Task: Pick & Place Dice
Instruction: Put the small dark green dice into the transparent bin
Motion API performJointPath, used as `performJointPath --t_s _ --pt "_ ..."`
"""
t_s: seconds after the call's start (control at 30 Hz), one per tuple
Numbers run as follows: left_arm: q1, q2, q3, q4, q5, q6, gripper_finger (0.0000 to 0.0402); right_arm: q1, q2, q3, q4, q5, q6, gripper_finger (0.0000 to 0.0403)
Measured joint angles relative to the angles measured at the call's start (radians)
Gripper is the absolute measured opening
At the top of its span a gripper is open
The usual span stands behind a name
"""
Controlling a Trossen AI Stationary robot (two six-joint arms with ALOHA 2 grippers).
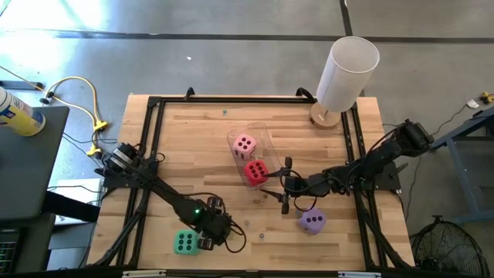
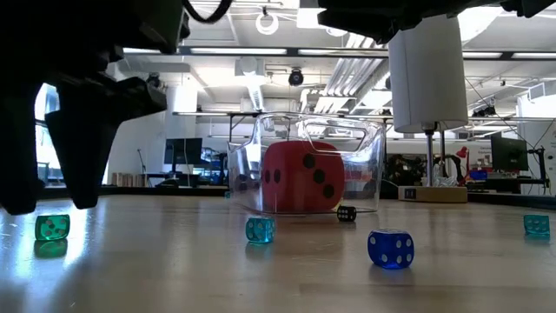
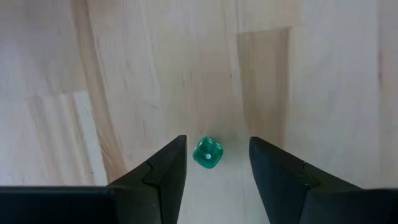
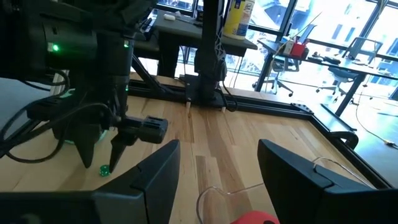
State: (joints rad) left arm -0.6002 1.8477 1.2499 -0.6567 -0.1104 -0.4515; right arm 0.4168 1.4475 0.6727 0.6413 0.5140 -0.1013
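The pink die [image 1: 245, 144] and the red die [image 1: 255, 171] lie inside a clear plastic bin [image 1: 260, 131] that stands upright; the low view shows the red die [image 2: 302, 176] through its wall. On the bare table rest the green die [image 1: 185, 242] and the purple die [image 1: 312, 221]. My left gripper [image 1: 218, 229] hangs open and pointing down, just right of the green die. Its fingers stand on either side of a tiny green die [image 3: 208, 152] without touching it. My right gripper [image 1: 279, 185] is open, level, beside the bin's mouth, near the red die.
Several tiny dice dot the table: green [image 2: 52, 228], teal [image 2: 259, 229], blue [image 2: 390, 248], black [image 2: 347, 213]. A white cylinder lamp [image 1: 347, 73] stands at the far right corner. A black frame [image 1: 150, 131] borders the wooden tabletop.
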Motion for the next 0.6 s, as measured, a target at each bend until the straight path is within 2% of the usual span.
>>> performJointPath --t_s 0.6 --pt "0.005 0.002 0.000 -0.021 0.001 0.039 0.0167 0.000 0.000 0.000 -0.001 0.000 0.001 0.0207"
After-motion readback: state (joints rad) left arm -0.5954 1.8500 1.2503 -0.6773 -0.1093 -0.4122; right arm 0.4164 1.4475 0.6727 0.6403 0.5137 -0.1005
